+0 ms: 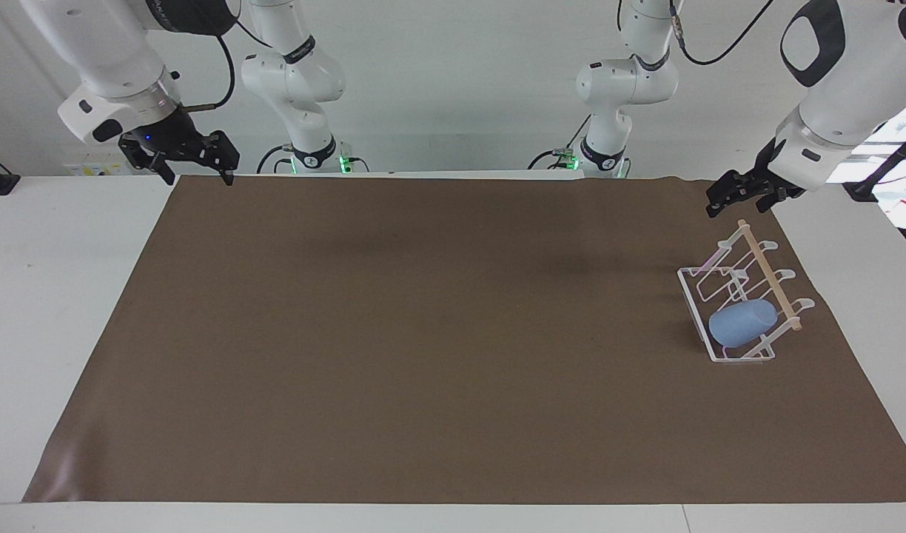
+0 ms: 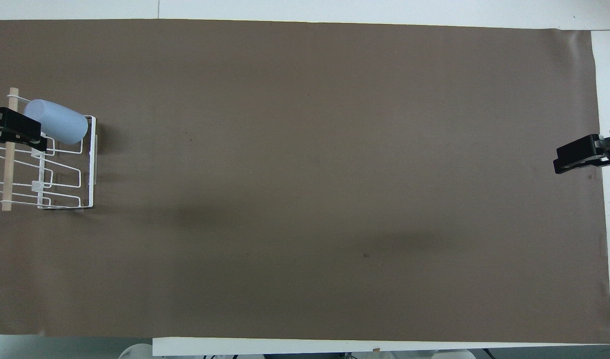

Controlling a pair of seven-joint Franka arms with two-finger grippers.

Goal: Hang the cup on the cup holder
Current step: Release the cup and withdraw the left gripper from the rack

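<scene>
The light blue cup [image 1: 743, 323] hangs tilted on a prong of the white wire cup holder [image 1: 691, 297], at the holder's end farther from the robots, toward the left arm's end of the table. In the overhead view the cup [image 2: 60, 122] lies across the holder [image 2: 88, 164]. My left gripper [image 1: 727, 201] is open and empty, raised above the holder, beside the cup. From above it [image 2: 17, 133] covers part of the wooden rod. My right gripper [image 1: 195, 169] waits open and empty over the mat's edge at the right arm's end.
A brown mat [image 1: 423, 333] covers most of the white table [image 1: 61, 296]. The holder stands near the mat's edge at the left arm's end. Both arm bases stand at the table's robot end.
</scene>
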